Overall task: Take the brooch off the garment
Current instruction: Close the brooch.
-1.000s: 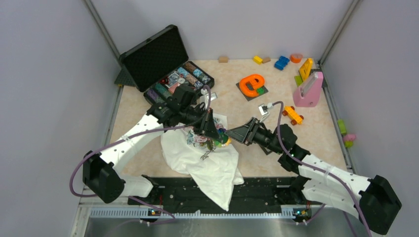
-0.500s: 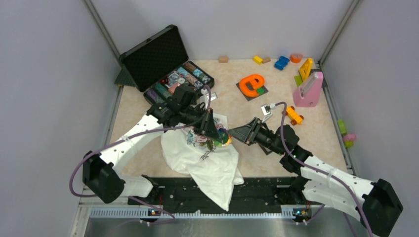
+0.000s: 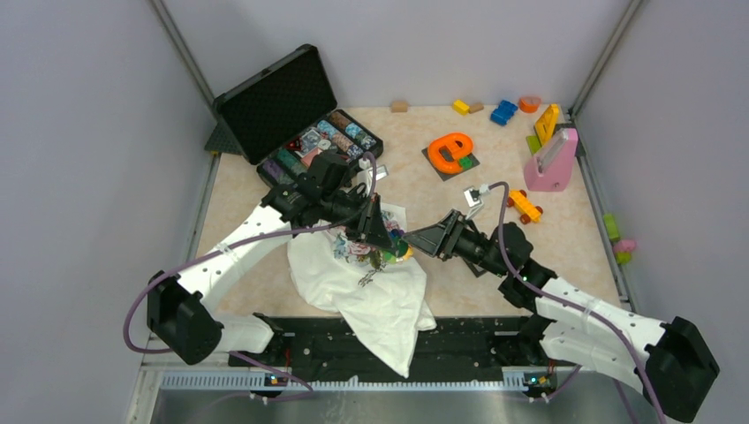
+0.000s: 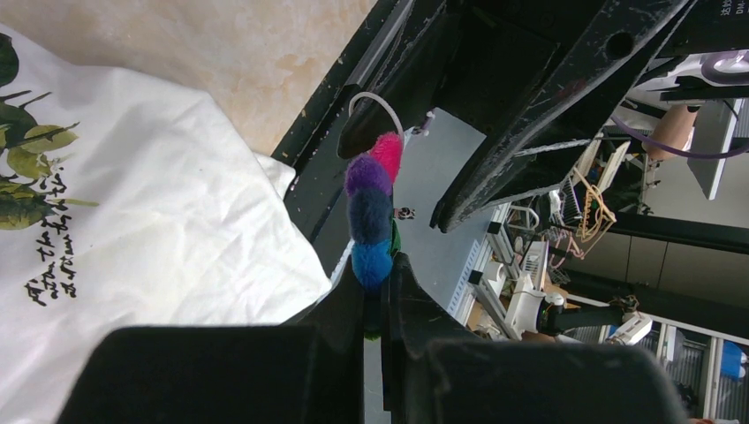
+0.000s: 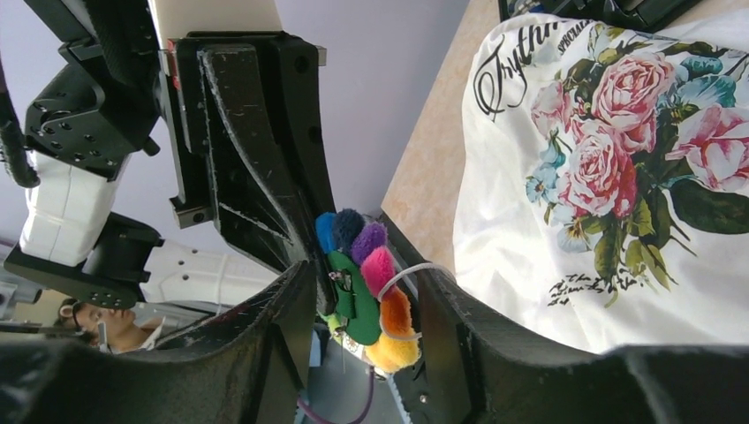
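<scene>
garment [image 5: 517, 256] script [image 5: 508, 66] — not legible

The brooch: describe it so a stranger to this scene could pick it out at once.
Find the white floral garment mid-table; at its right edge the left gripper meets the right gripper. Pinched in the left gripper's tips is the brooch: a ring of blue, purple, pink and orange pom-poms on a green back, fuzzy where the nearby toys are hard.

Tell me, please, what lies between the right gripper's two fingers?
The brooch sits there, as the right wrist view shows. The left gripper is shut on its edge, as the left wrist view shows.
</scene>
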`<state>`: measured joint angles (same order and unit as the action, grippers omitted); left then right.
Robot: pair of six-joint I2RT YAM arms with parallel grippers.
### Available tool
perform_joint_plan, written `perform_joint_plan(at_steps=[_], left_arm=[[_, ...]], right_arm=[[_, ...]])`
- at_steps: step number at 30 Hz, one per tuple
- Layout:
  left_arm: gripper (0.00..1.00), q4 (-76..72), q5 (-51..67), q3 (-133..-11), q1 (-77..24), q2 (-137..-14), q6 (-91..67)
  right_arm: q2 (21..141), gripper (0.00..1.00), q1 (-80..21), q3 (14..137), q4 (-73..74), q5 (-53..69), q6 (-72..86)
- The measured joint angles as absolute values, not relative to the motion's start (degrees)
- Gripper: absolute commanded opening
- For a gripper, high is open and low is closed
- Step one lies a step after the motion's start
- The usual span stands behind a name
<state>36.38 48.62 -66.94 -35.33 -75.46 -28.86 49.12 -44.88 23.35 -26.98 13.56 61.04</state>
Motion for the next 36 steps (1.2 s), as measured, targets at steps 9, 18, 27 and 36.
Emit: perform_joint_plan(at_steps=[9,18,27,36], left_arm=[[0.0,36.5,48.1,-66.5,-35.3,-74.6,-29.0],[0.0,36.3,48.2,-66.2,-35.3,-72.8,-29.7],[0.0,35.0,48.9,-65.5,-35.3,-72.5,-30.6],[0.0,26.3,51.9,-60.7,-35.0,-71.4,-35.4]], right_arm=[[50.3,0.16,-45.1,23.4,-27.9,14.3,60.7],[49.0,0.14,-45.4,23.4,-27.6,14.4,61.2],[47.9,0.49,-45.5,23.4,-27.1,14.1,61.1],[44.5,0.56,-45.6,22.9,-25.8,15.7,54.5]])
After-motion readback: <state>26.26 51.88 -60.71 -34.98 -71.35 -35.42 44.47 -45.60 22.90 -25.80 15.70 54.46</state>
